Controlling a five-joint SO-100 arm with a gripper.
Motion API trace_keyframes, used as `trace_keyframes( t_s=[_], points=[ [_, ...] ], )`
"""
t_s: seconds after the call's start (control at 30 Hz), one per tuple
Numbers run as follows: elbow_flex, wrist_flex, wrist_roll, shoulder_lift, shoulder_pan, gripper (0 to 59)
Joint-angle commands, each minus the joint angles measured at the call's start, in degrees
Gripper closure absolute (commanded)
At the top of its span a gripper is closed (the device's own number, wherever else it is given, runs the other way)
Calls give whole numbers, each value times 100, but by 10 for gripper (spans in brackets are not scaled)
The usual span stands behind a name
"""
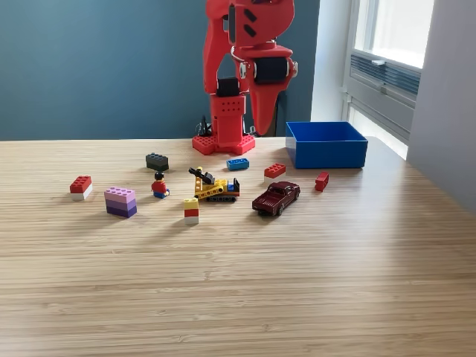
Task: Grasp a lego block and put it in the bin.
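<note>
In the exterior view, our fingers [262, 119] hang folded near the desk's far edge; we cannot tell whether they are spread. The blue brick [238, 163] lies just below and nearest them, long axis sideways. The bin [327, 154] waits toward the far right corner, with red bricks [274, 170] between.

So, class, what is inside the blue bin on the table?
Nothing can be seen inside the blue bin. Only the upper inner walls show; its front wall hides the floor, so a brick lying low inside could go unseen.
</note>
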Motion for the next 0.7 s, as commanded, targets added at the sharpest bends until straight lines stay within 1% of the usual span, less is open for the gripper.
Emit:
trace_keyframes(
  t_s=[0.03, 0.37, 0.7],
  points=[
    [167, -343, -18, 615, 246, 585],
    [756, -677, -211, 615, 220, 585],
    [791, -712, -211, 615, 132, 585]
  ],
)
